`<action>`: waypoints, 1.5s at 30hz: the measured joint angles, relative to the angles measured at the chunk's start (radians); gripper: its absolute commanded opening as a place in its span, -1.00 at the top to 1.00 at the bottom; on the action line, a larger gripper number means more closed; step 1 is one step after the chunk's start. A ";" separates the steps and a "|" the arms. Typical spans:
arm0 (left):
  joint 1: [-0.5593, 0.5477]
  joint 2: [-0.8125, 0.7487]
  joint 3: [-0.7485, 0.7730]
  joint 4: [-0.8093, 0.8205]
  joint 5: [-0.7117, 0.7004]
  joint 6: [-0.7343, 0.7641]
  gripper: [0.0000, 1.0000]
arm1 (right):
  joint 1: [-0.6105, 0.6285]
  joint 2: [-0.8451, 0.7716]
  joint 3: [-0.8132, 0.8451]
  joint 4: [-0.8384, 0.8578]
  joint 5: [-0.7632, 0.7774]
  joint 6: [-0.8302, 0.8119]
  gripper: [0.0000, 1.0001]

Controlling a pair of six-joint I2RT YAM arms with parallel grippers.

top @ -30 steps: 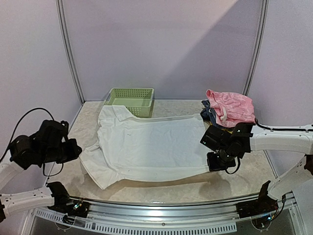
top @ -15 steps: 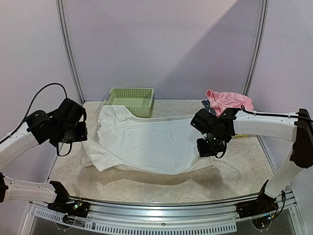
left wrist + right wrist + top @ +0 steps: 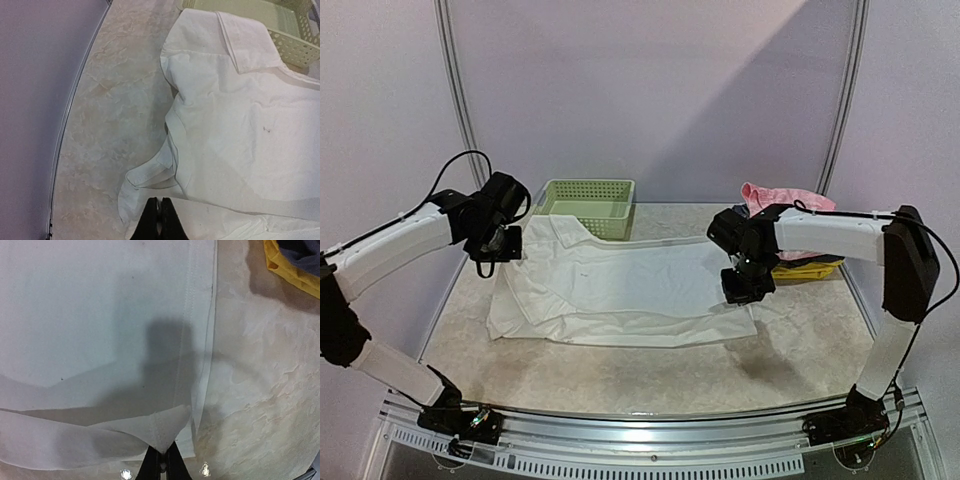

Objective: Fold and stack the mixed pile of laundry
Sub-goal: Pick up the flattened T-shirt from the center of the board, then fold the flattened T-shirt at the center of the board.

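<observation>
Top view: shirt (image 3: 620, 290) lies spread across the middle of the bench (image 3: 620, 380), collar end to the left, its near edge doubled over on itself.
Left side: left hand (image 3: 492, 250) is pinched shut on the shirt's left edge, close to the sleeve.
Right side: right hand (image 3: 745, 287) is pinched shut on the shirt's hem at its right end.
Pink piece: pink piece (image 3: 775, 195) sits crumpled on the folded clothes (image 3: 810, 268) at the far right of the bench, apart from the shirt.
Basket: basket (image 3: 585, 200) stands at the back of the bench, and the shirt's far sleeve touches its front wall.
Left wrist view: the fingers meet with white cloth between the tips. The collar curls just beside them, and a short sleeve lies flat against the basket at the top.
Right wrist view: the closed tips grip a pointed corner of the hem, turned back over the shirt's flat body. The hand's shadow falls on the cloth. Yellow and dark blue edges of the folded clothes show in the top right corner, on bare bench.
</observation>
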 measured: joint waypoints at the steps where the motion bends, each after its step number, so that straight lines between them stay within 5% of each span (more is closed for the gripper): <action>1: 0.007 0.032 0.019 0.006 0.001 0.007 1.00 | -0.005 0.023 0.006 0.000 -0.003 -0.004 0.96; 29: 0.062 0.494 0.251 0.170 -0.079 0.215 0.98 | -0.054 0.158 0.063 -0.019 -0.014 -0.026 0.91; 37: 0.084 0.551 0.266 0.265 -0.104 0.272 0.35 | -0.079 0.158 0.036 0.002 0.007 -0.019 0.45; 43: 0.088 0.552 0.295 0.300 -0.113 0.281 -0.82 | -0.122 0.156 -0.013 0.047 0.031 -0.011 -0.02; 45: 0.088 0.542 0.292 0.300 -0.114 0.277 -0.99 | -0.132 0.141 -0.030 0.061 0.041 -0.011 -0.27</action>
